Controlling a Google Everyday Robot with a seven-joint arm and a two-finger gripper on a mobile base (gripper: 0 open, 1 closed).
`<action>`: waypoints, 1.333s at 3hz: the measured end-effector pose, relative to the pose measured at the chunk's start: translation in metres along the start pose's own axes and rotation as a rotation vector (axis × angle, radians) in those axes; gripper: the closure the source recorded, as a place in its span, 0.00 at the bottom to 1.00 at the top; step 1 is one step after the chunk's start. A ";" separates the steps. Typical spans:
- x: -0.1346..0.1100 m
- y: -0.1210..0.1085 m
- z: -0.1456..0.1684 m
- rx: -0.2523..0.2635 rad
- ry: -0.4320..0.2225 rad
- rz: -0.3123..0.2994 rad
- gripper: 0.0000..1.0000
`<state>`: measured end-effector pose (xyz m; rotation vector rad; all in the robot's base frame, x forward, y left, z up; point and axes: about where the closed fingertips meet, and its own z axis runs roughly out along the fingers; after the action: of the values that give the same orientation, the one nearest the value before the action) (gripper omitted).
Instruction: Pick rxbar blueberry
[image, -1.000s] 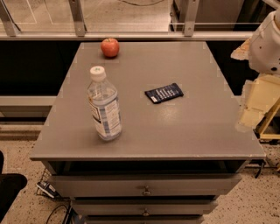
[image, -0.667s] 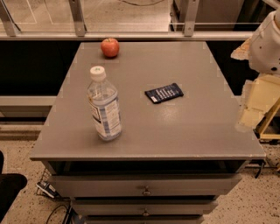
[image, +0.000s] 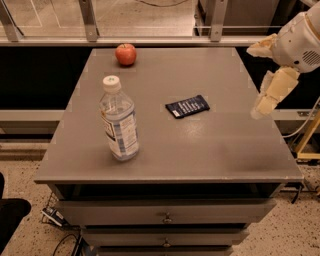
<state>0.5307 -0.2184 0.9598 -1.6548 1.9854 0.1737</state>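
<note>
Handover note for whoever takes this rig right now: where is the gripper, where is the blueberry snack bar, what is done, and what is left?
Gripper: in the air over the table's right part, above tabletop level, right of the snack bar and clear of it.
Snack bar: lying flat near the middle of the table, slightly angled, touching nothing else.
Also there: water bottle standing upright at front left, apple at back left, both well apart from the bar.
Done: nothing yet; the bar is not picked.
Left: bring the gripper over the bar, lower it, grasp and lift.
</note>
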 end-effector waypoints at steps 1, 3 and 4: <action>0.006 -0.033 0.034 -0.012 -0.067 0.007 0.00; 0.012 -0.052 0.068 -0.030 -0.107 0.021 0.00; 0.009 -0.065 0.098 -0.075 -0.148 0.026 0.00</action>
<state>0.6230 -0.1999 0.8887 -1.6135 1.9109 0.3735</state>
